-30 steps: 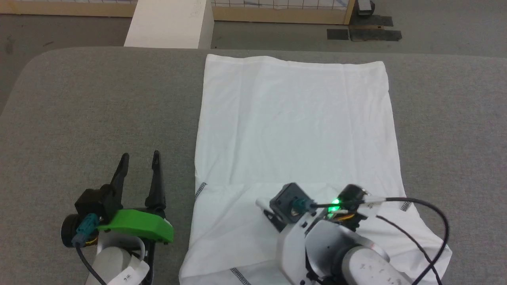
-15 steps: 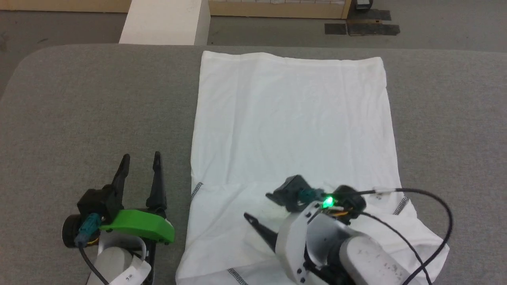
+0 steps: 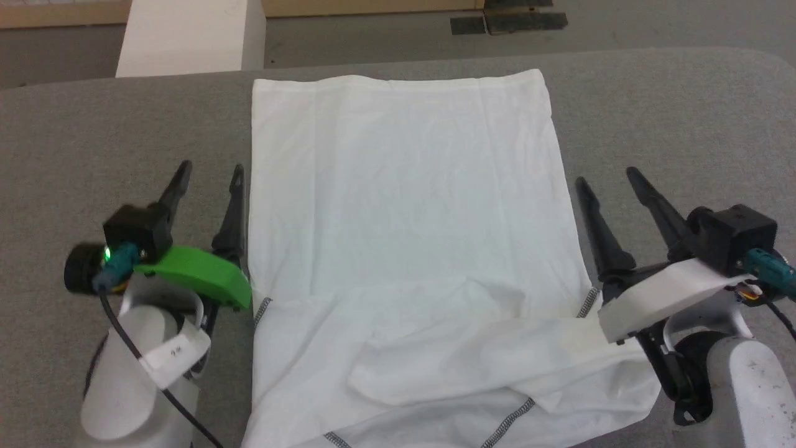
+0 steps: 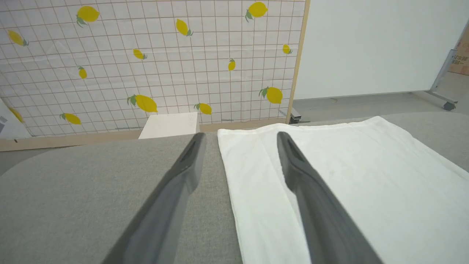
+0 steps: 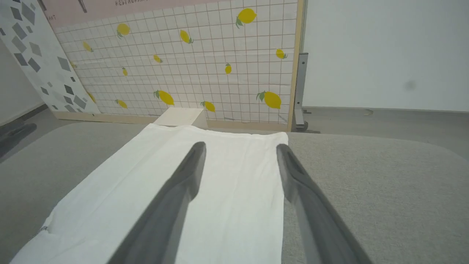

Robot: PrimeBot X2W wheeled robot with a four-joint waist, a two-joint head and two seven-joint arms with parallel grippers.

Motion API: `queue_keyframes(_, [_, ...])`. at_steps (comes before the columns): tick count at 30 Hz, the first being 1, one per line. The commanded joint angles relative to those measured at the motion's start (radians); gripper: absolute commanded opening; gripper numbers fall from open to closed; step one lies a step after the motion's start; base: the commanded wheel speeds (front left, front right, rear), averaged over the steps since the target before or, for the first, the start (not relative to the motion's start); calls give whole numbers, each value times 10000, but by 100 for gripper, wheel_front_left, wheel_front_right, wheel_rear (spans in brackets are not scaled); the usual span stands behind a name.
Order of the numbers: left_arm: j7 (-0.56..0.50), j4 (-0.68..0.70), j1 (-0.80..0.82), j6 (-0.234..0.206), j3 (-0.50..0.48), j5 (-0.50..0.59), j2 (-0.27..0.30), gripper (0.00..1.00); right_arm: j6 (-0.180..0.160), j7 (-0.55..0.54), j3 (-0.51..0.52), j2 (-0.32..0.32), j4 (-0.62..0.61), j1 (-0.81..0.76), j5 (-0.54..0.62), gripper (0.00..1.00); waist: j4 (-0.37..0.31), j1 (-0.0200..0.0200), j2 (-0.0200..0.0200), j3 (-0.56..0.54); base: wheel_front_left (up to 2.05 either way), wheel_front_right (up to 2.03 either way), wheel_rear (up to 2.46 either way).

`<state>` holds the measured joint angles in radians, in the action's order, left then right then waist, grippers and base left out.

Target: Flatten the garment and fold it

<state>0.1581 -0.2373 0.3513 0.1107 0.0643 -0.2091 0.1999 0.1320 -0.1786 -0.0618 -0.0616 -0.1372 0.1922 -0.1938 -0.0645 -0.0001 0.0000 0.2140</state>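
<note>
**Now that the right gripper has let go, the sleeve tuck looks finished**

While the right gripper was down over the near part of the shirt a second ago, pinched shut, it's now off at the shirt's right edge with its fingers spread wide and nothing between them. So it dropped what it had and backed out. Heads up: the head camera swung too, so the whole picture slid over. Don't read that as the shirt moving.

What's left behind is a sleeve lying across the near end of the shirt, a bit lumpy, with the grey stitched seams peeking out at both sides. The far part of the shirt is spread flat on the grey table, its far edge towards the white box beyond the table.

The left gripper sits just beside the shirt's left edge, fingers apart as well and holding nothing. In its wrist view, one finger is over the cloth and the other over bare table.

My take: the flattening and sleeve tucking are pretty much done, and both grippers flanking the shirt looks like setup for the actual fold. I'd guess that rumpled sleeve could slide once the cloth gets lifted.
</note>
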Motion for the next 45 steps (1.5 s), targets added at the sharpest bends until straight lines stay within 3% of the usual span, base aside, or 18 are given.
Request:
queue_keyframes(1, [-200,-27,520,71,84,60,228,100,-13,185,166,38,-5,-68,69,100,-400,1,0,666,0,0,0])
queue_keyframes(9, [-1812,-652,3371,177,505,-286,1342,100,-13,957,943,-115,596,581,175,100,-1057,1,0,2296,0,0,0])
queue_keyframes(15, [-3255,-1474,5333,193,680,-773,2027,100,-13,1433,845,-200,1131,1391,69,100,-1528,1,0,3406,0,0,0])
queue_keyframes(22, [-5769,-2189,6920,104,562,-1350,2628,100,-13,1854,509,-201,1543,2051,-32,100,-2039,1,0,4361,0,0,0])
queue_keyframes(27, [-7630,-2340,7481,-501,385,-1602,2722,100,-13,2057,364,-166,1629,2221,-118,100,-2206,1,0,4750,0,0,0])
queue_keyframes(32, [-9290,-2189,7506,-1419,311,-1537,2855,100,-13,2142,187,-117,1624,2321,-151,100,-2294,1,0,4916,0,0,0])
queue_keyframes(37, [-10344,-1738,7293,-2090,310,-1419,2950,100,-13,2050,32,-162,1582,2466,-176,100,-2275,1,0,5019,0,0,0])
queue_keyframes(38, [-10554,-1582,7214,-2155,338,-1421,2960,63,-13,1988,1,-222,1586,2564,-187,100,-2245,1,0,5037,0,0,0])
queue_keyframes(40, [-10648,-1333,7143,-2237,360,-1389,2988,13,-13,1824,-116,-377,1594,2792,-171,100,-2203,1,0,5068,0,0,0])
queue_keyframes(41, [-10652,-1220,7109,-2258,378,-1358,3015,0,-13,1706,-189,-481,1601,2969,-132,100,-2185,1,0,5080,0,0,0])
queue_keyframes(45, [-10565,-842,6994,-2248,446,-1343,3038,0,-13,773,-461,-836,1829,4202,-215,100,-2058,1,0,5112,0,0,0])
